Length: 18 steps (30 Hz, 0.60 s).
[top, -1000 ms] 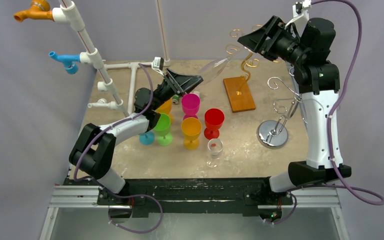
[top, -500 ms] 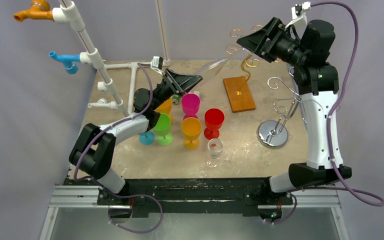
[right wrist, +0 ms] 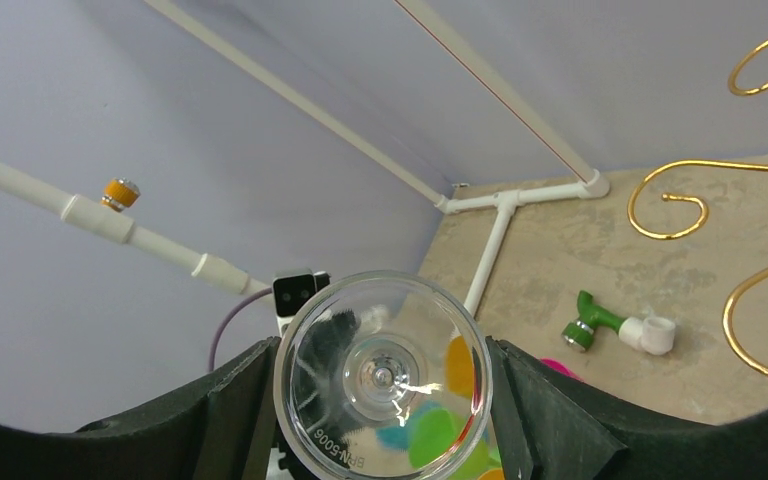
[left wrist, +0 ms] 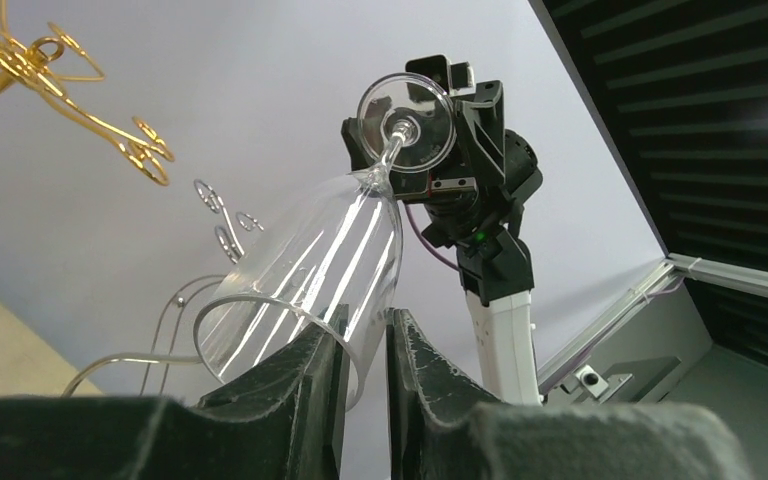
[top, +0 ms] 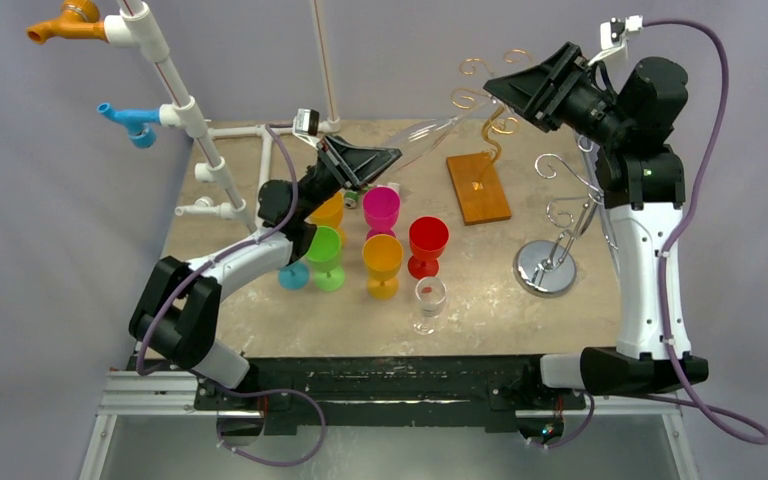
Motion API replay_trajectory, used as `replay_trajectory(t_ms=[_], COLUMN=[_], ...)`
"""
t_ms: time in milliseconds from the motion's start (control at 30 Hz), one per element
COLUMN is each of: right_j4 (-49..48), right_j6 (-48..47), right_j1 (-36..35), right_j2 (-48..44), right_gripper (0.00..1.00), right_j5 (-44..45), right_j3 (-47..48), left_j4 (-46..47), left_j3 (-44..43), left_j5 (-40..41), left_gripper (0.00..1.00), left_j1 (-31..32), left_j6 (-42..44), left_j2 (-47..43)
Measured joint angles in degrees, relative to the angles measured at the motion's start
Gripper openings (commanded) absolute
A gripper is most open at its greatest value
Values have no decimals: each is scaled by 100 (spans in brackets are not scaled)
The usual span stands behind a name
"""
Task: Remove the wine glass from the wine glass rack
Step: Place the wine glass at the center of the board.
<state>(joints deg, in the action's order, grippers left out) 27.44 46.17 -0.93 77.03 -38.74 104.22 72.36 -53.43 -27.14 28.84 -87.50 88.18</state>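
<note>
A clear wine glass [top: 430,135] hangs on its side in the air between both arms, left of the gold wine glass rack [top: 480,95] on its wooden base [top: 478,187], and apart from its hooks. My left gripper [top: 392,155] is shut on the bowl's rim [left wrist: 360,300], one finger [left wrist: 310,380] inside the bowl and the other outside. In the right wrist view my right gripper [right wrist: 382,400] is shut on the round foot [right wrist: 382,375], a pad against each side. The left wrist view shows the bowl [left wrist: 320,260] and stem running up to that foot [left wrist: 405,122].
Coloured goblets stand below the glass: magenta [top: 381,210], red [top: 427,243], orange [top: 382,262], green [top: 325,255]. A small clear glass [top: 429,303] sits nearer the front. A silver rack [top: 546,268] stands right of the wooden base. White pipework [top: 185,110] rises at the back left.
My left jaws have narrowed onto the glass rim. The right arm has shifted slightly right and up, with the foot still between its fingers.
</note>
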Motion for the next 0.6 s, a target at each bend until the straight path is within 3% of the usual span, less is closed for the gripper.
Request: replay_trajectory(t_ms=[100,233,600], right_j4=[-184,-396,-588], right_j6=[66,205,201], right_j1=[0,24,35], right_j2=[-15,-17,-44], right_gripper=[34,43,96], right_j5=[-52,-136,-127], right_j3=[-37,-227,-439], left_j4=[22,-140,-1888], left_j3=[0,0,-190], left_j5=[-11,-33,46], left_gripper=[0,0,0], left_j1=[4,0,17], left_j6=[2,42,890], left_j2=[-83,-177,-927])
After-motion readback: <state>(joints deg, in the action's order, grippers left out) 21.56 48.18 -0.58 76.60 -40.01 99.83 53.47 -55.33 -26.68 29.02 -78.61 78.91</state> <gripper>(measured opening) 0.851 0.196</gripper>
